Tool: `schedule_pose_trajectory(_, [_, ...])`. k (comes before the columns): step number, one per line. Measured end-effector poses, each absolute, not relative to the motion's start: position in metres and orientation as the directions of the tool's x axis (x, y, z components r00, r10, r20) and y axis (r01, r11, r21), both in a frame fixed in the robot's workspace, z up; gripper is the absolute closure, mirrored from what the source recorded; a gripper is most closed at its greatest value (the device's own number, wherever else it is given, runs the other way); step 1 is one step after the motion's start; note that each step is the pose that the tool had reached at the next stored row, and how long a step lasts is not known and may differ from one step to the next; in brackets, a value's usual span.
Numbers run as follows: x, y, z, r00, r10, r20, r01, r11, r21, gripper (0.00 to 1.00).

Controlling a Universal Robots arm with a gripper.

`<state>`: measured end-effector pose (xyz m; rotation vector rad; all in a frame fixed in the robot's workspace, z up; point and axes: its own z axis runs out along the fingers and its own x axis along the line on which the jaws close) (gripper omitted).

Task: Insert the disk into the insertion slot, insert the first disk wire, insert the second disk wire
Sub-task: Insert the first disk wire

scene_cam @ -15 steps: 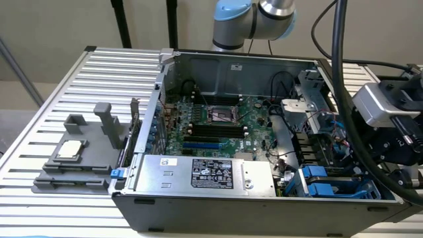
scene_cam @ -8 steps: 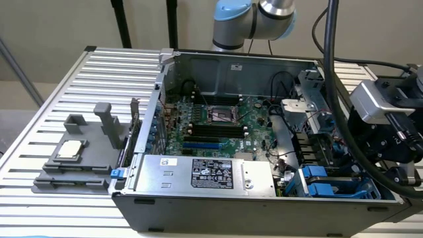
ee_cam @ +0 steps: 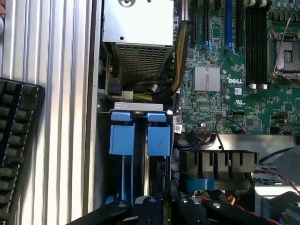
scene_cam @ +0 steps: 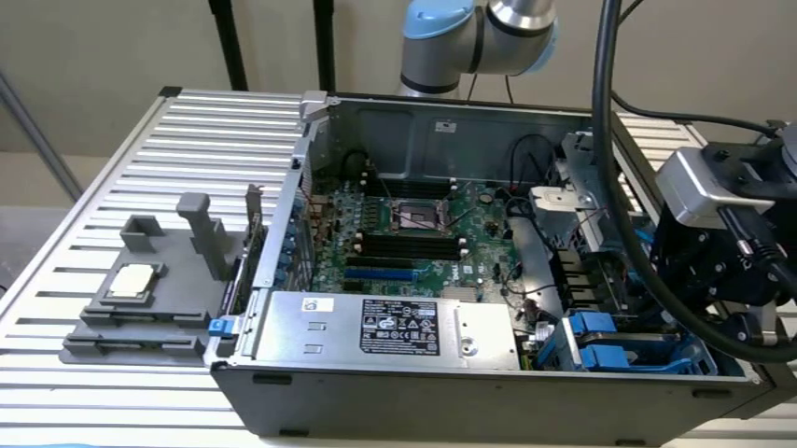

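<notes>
Your gripper [ee_cam: 164, 206] is pinched shut just above the insertion slot [ee_cam: 121, 138]; whether the disk sits inside is unclear.

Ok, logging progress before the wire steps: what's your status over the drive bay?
End effector shut. Hangs above the insertion slot. Braided cable bundle beside the slot, not across it.

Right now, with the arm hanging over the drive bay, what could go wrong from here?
The insertion slot sits tight beside the power-supply cable bundle; a descent slightly off line could snag those wires. The thick black cable drapes across the open case and might catch on its wall. The shut jaws hang over the slot and could knock it.
</notes>
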<state>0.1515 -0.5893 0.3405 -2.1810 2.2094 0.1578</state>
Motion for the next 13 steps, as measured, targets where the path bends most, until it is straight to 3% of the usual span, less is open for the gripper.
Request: schedule_pose_trajectory(13, [0.1515, -0.5862, 0.3377, -0.050, -0.995, -0.082, -0.998, 0.046, 0.049, 0.84])
